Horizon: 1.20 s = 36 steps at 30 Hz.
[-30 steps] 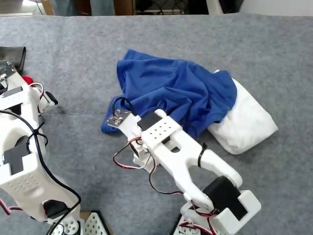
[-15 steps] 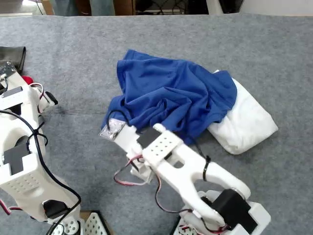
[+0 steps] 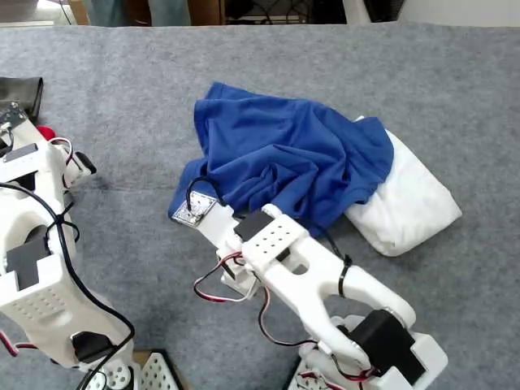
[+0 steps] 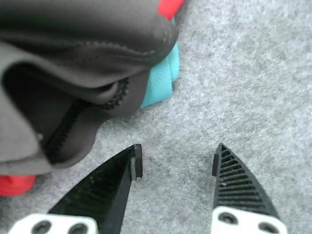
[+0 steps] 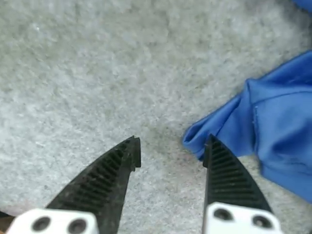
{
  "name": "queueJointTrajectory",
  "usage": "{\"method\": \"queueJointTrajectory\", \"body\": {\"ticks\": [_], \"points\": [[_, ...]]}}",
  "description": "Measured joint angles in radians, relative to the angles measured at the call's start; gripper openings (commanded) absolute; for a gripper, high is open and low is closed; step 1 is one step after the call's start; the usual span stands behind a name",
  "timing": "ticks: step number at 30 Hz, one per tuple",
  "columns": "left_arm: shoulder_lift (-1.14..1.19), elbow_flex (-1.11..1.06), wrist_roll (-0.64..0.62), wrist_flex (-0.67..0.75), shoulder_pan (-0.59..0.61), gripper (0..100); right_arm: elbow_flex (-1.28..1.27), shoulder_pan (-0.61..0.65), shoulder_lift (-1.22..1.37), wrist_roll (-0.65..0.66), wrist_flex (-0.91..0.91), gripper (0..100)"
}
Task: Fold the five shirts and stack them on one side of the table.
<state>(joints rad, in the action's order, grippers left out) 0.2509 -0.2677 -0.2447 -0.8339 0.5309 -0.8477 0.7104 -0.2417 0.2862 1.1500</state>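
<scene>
Here the right arm (image 3: 313,272) stretches low across the tabletop (image 3: 455,89), its end effector (image 5: 173,141) spread wide at the 7 o'clock corner of the blue shirt (image 3: 292,158); a folded white shirt (image 3: 406,199) lies under its 4 o'clock edge.

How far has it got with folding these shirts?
The white shirt looks folded. The blue shirt lies crumpled partly over it; the open right pincer sits at its corner, gripping nothing. Dark, teal and red garments lie by the open left pincer, fold unclear.
</scene>
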Motion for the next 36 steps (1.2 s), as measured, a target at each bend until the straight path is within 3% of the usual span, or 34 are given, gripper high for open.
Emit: {"method": "queueJointTrajectory", "body": {"ticks": [24, 31, 36], "points": [[0.000, 0.000, 0.000, 0.000, 0.000, 25, -0.069, -0.046, 0.000, 0.000, -0.112, 22.4], [0.000, 0.000, 0.000, 0.000, 0.000, 25, -0.058, -0.054, 0.060, -0.002, -0.141, 5.2], [0.000, 0.000, 0.000, 0.000, 0.000, 25, -0.025, -0.058, 0.109, -0.002, -0.143, 4.7]]}}
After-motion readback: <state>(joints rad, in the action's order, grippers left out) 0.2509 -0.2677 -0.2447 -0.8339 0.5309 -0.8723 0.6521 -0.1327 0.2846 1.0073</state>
